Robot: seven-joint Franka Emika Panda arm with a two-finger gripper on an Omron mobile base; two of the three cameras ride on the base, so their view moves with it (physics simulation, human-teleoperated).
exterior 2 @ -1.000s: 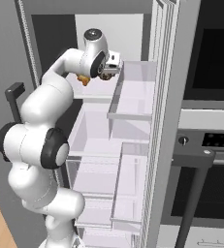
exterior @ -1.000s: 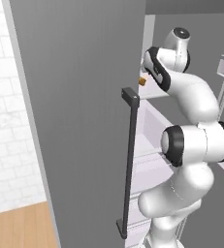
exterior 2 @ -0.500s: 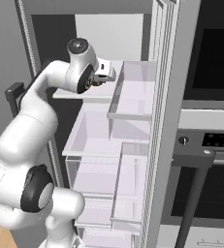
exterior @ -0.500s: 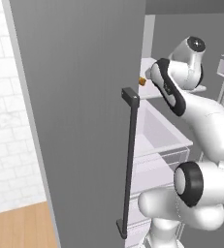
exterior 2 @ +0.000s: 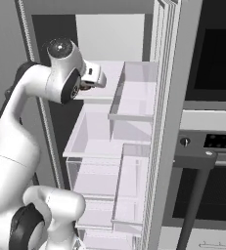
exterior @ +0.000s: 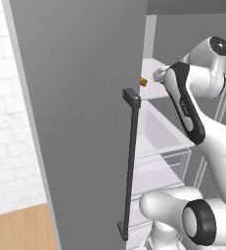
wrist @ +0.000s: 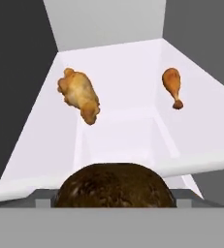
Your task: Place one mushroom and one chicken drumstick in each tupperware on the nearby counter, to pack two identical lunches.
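Fridge interior, upper shelf (wrist: pixel 133 121): white, glossy.

- Chicken drumstick, large (wrist: pixel 79 95): lying on the shelf at 11 o'clock in the hand view, thick end toward the back wall.
- Chicken drumstick, small (wrist: pixel 172 86): on the same shelf at 1 o'clock, well apart from the first, narrow end pointing toward the camera.
- Mushroom (wrist: pixel 114 186): dark brown rounded cap at 6 o'clock, right at the hand, over the shelf's front edge. Whether it is gripped cannot be told; the fingertips are hidden.
- Gripper (exterior 2: pixel 96 79): drawing back out at shelf level; from the pictures, clenched or released cannot be told.
- Fridge door (exterior: pixel 80 122): grey, swung open, with a dark vertical handle (exterior: pixel 130 161).
- Oven (exterior 2: pixel 212 146): at 3 o'clock in the right base view.
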